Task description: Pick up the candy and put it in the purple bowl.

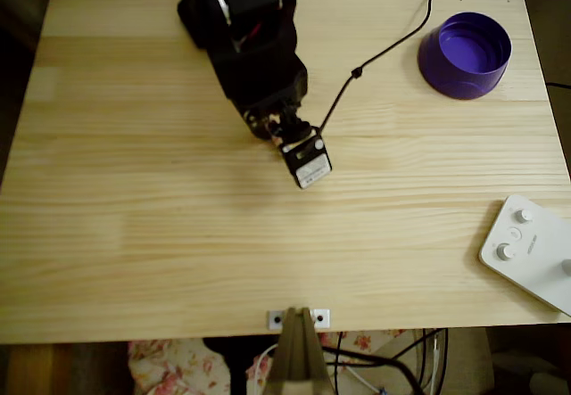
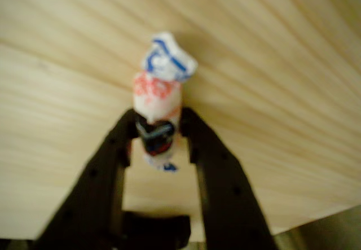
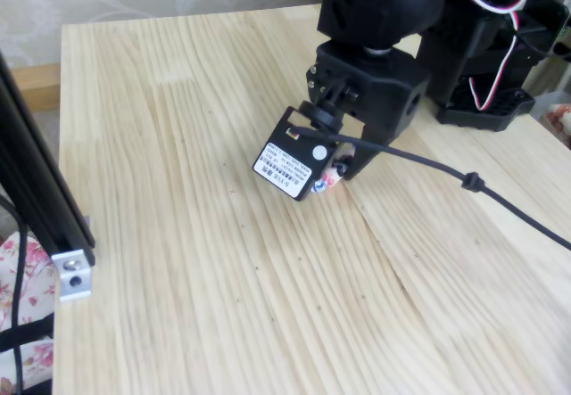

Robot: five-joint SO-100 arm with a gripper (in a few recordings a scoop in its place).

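Observation:
The candy [image 2: 158, 103], pinkish-orange with a dark mark at its middle and white-blue twisted ends, stands between my two black fingers in the wrist view. My gripper [image 2: 159, 131] is shut on its middle, above the wood table. In the fixed view a bit of the candy [image 3: 330, 179] peeks out under the gripper [image 3: 332, 174], close to the tabletop. From overhead, the gripper [image 1: 302, 156] is near the table's centre, hidden under the wrist camera. The purple bowl [image 1: 465, 54] stands empty at the far right corner, well apart from the gripper.
A white box with knobs [image 1: 533, 250] lies at the right front edge. A black cable [image 1: 357, 72] runs from the wrist toward the back right, passing left of the bowl. The arm's base [image 1: 234, 7] sits at the back centre. A metal bracket [image 1: 299, 318] sits at the front edge.

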